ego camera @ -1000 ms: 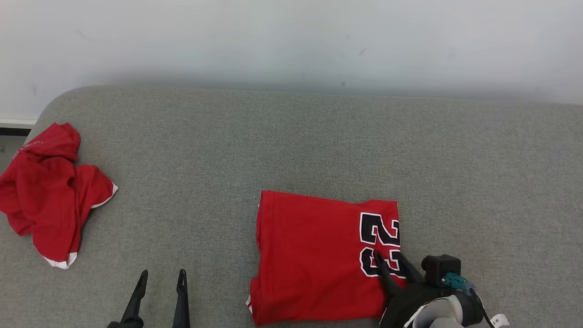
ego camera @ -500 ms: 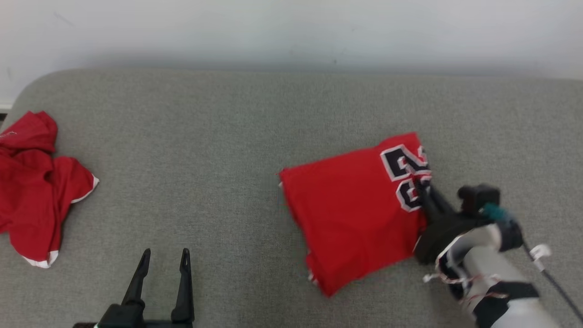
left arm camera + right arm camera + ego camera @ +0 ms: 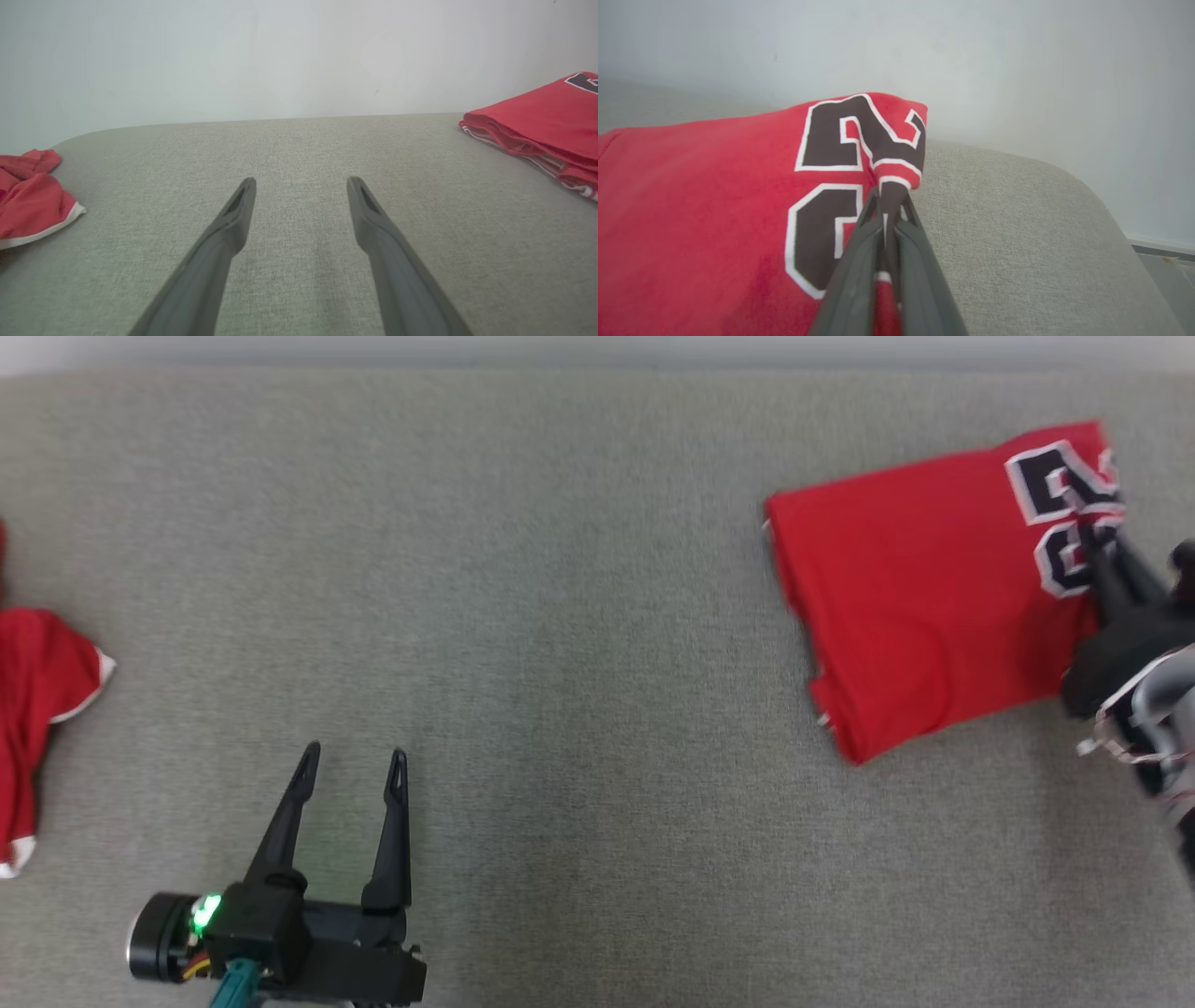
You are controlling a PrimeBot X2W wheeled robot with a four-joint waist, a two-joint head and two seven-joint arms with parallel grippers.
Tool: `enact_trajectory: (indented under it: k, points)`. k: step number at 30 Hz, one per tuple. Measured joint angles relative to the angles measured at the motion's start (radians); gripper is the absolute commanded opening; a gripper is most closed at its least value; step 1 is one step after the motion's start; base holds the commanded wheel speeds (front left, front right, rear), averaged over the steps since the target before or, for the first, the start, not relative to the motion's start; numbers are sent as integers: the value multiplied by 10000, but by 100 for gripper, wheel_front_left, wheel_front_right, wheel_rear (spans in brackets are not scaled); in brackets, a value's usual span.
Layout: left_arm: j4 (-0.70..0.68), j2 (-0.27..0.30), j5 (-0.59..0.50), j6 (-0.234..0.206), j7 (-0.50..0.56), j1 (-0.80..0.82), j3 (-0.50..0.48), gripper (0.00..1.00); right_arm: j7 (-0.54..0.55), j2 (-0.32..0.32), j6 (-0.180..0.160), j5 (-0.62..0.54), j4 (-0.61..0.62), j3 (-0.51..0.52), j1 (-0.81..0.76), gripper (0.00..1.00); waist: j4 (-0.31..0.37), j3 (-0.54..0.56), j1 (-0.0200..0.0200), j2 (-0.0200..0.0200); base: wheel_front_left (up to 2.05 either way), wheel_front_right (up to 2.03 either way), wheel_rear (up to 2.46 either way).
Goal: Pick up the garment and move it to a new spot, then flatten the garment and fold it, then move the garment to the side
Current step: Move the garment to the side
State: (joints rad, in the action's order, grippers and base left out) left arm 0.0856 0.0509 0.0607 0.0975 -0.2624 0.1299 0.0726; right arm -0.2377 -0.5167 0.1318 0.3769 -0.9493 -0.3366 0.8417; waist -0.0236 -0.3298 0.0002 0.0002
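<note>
- Red, folded into a rough rectangle, the garment (image 3: pixel 924 588) lies on the grey fabric surface (image 3: pixel 560 616) at the far right of the head view.
- Its long axis runs left to right in that view and is tilted, so the right end sits farther from the robot than the left. One corner points down toward the near edge.
- The black-and-white numerals (image 3: pixel 1064 523) are at the right end.
- The right gripper (image 3: pixel 887 198) has its fingers pressed together on the garment's right edge, pinching the cloth at the numerals. That edge is bunched up between them.
- The left gripper (image 3: pixel 356 751) hovers over bare fabric at the lower left, with its fingers spread apart and nothing between them, well apart from the garment.
- A second red cloth (image 3: pixel 37 709) with white trim lies crumpled at the left edge.
- A pale wall (image 3: pixel 233 56) stands behind the surface.
</note>
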Motion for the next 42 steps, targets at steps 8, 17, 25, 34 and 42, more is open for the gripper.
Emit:
enact_trajectory:
  k: [8,17,25,34,42]
  points:
    - [-589,253,-249,159,0,405,96,100,153,-800,0,-102,-25,-552,1277,0,512,-925,-1,0,0,0,0]
    - [-1306,861,-433,184,0,564,184,100,171,-1047,0,-462,-230,-1070,2708,0,1481,-1806,-1,0,0,0,0]
    - [-1985,1310,-506,249,-2,598,119,100,86,-1204,0,-623,-786,-1308,3672,0,2176,-2623,-3,0,0,0,0]
    - [-2706,1547,-508,157,-17,379,-42,100,-13,-1519,0,-961,-1360,-1478,4573,0,2597,-3290,-4,-3,0,0,0]
    - [-3292,1540,-621,-56,-12,331,23,100,-44,-1582,0,-1241,-1835,-1680,4973,0,2625,-3343,-2,-2,0,0,0]
